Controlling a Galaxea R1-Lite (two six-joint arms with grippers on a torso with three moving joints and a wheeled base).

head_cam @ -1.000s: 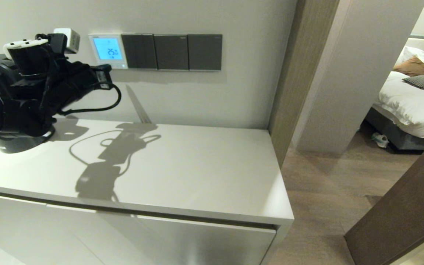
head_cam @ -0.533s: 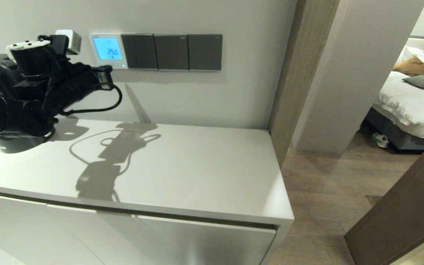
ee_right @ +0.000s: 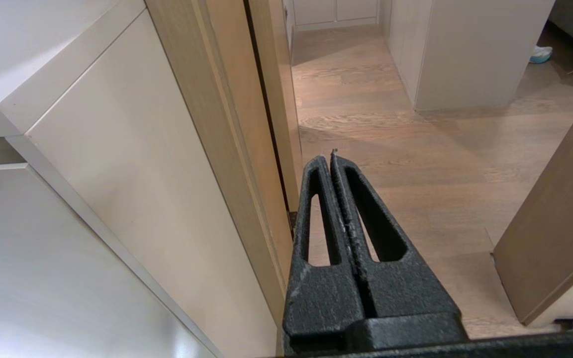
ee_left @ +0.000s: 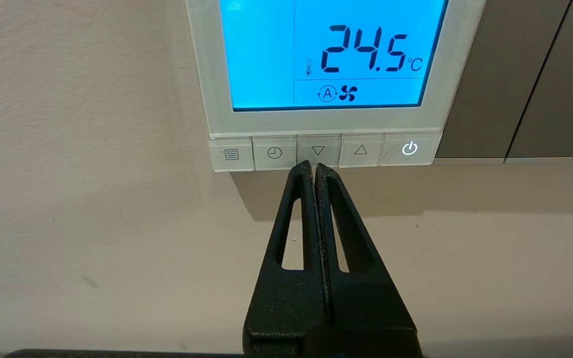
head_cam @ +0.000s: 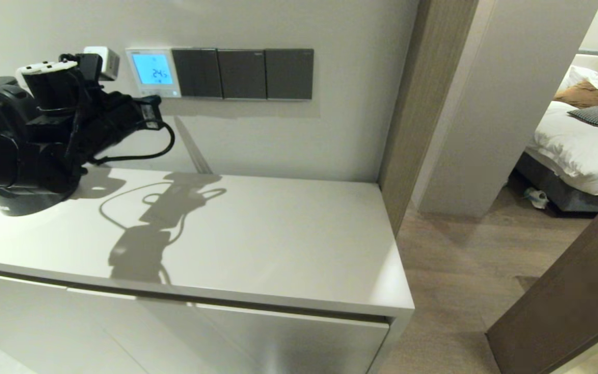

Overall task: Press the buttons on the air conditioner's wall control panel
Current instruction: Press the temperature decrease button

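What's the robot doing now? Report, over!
Left gripper shut, tips at the down-arrow button of the control panel. Screen reads 24.5. Right gripper shut, parked low beside the cabinet. Nothing in the way.

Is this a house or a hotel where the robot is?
Probably a hotel room or a home bedroom entry: a made bed with pillows shows past the doorway, and a wall thermostat sits beside switch plates above a white cabinet.

- A home or hotel suite: a made bed (head_cam: 579, 150) with pillows (head_cam: 587, 93) shows through the doorway
- Wood floor (head_cam: 465, 259), white cabinet (head_cam: 278, 249), wall switch plates (head_cam: 242, 74)
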